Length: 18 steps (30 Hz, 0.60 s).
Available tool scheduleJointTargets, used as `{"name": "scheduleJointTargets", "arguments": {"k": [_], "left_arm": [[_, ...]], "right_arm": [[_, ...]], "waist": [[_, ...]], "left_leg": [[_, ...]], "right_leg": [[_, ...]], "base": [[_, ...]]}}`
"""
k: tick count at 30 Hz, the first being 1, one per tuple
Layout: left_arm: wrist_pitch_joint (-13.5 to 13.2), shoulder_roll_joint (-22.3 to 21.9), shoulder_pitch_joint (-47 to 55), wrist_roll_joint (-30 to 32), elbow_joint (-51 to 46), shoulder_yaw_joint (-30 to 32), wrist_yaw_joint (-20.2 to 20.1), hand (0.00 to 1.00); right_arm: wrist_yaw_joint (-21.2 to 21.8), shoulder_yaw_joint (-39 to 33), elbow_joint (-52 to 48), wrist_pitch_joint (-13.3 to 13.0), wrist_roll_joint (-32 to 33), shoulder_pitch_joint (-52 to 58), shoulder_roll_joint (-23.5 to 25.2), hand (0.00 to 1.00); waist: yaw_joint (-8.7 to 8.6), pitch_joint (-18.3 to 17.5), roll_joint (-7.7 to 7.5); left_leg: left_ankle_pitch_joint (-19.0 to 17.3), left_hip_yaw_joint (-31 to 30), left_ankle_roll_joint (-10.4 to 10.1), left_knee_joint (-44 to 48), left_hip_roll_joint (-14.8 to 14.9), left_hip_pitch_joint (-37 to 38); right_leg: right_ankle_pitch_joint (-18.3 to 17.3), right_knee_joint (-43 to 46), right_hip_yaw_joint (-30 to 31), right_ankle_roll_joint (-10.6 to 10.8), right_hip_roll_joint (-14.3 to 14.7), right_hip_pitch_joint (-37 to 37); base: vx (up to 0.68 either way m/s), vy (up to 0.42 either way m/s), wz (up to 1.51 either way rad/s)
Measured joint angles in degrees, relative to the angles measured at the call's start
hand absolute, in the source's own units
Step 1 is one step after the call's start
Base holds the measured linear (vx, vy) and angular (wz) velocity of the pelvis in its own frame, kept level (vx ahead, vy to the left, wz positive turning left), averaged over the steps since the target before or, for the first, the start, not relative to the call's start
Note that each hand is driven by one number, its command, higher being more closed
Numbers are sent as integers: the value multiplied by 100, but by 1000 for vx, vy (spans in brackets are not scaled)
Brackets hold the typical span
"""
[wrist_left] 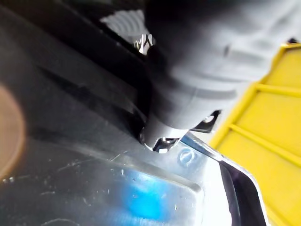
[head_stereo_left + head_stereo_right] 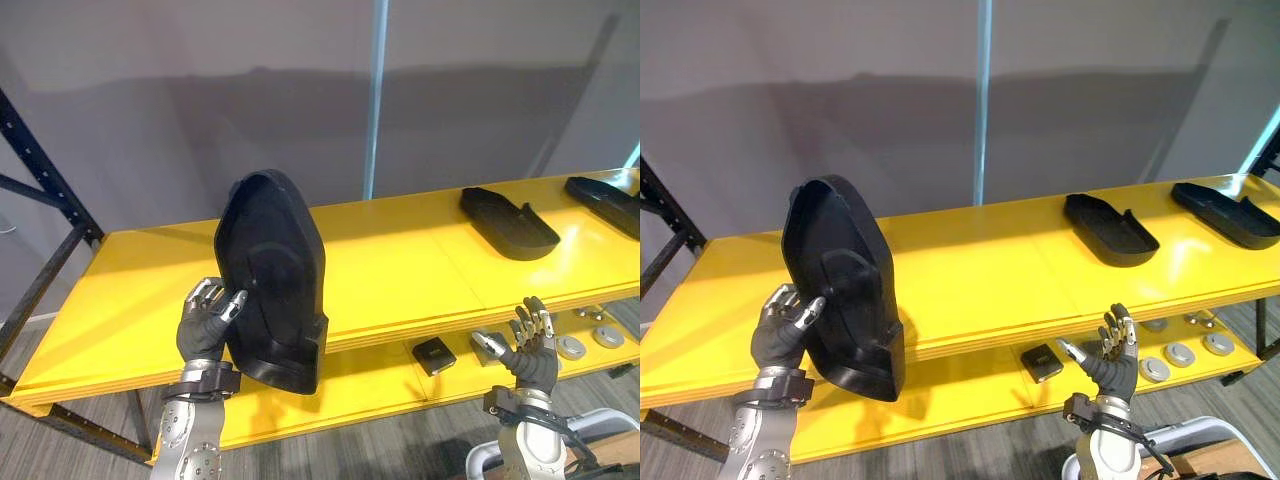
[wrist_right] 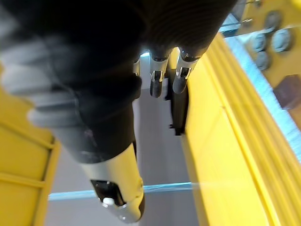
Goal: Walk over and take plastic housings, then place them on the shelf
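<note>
Clutching a black plastic housing upright at the front of the yellow shelf.

Eye views: gripping the plastic housing [image 2: 270, 265] by its side edge with the left hand [image 2: 203, 325], fingers and thumb curled onto it, tall and slightly tilted before the front edge of the shelf [image 2: 400, 265]; raising the right hand [image 2: 531, 352] released, fingers spread, just in front of the lower board; lying flat far along the top board, two more housings [image 2: 508, 222]; below, a small black box [image 2: 434, 355] and round discs [image 2: 571, 347]. Left wrist view: pressed close to the housing's glossy dark surface, yellow boards beyond. Right wrist view: straight-fingered, grasping nothing, beside the yellow board edge.
</note>
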Motion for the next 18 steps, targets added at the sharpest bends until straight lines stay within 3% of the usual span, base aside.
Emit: {"name": "scheduleJointTargets", "arguments": {"k": [2,5,6,8,9,10,13,18], "left_arm": [[10,78,-204,-296,320,116,255,100],[43,114,-481,-636,469,261,472,100],[77,172,-650,-851,539,262,611,100],[127,303,-1036,-1181,827,260,840,100],[162,336,-1383,-1400,1114,271,947,100],[167,408,-1670,-1465,1349,292,1111,100],[218,644,-2341,-1569,2045,392,1508,100],[216,831,-2852,-1550,2613,528,2090,100]], "right_arm": [[302,171,-12,186,255,140,-74,0],[537,282,-18,266,357,310,-172,0],[592,333,-16,299,366,351,-231,0],[674,415,-14,351,365,362,-371,0],[713,503,-15,412,365,396,-483,0],[731,683,-1,477,367,413,-537,0],[831,1094,-57,578,374,534,-422,0],[890,1547,-53,679,470,688,-346,0]], "waist": [[-44,102,8],[-151,140,-9],[-208,161,-44],[-251,149,31],[-279,139,197],[-332,141,208],[-508,164,170],[-640,348,162]], "left_leg": [[-5,-166,-3,877,384,-266],[136,-488,-95,1381,577,-503],[-32,-679,-319,1215,491,-574],[50,-726,-314,367,389,-533],[708,-669,-313,-152,422,-490],[654,-624,-441,-376,391,-376],[773,-531,-381,-877,158,-374],[902,-461,-341,-1133,33,-356]], "right_leg": [[-120,211,341,-137,222,-118],[-143,276,614,-290,341,-144],[-130,302,755,-318,308,-219],[-111,504,948,-284,272,-425],[-136,591,1055,-243,355,-512],[-155,660,1139,-205,365,-604],[-91,661,1207,-99,213,-891],[-1,506,1262,-19,155,-1005]], "base": [[-75,-144,-66],[16,-104,-61],[-5,-41,-59],[12,9,-64],[51,93,-49],[65,141,-39],[14,152,-9],[-29,74,-5]]}}
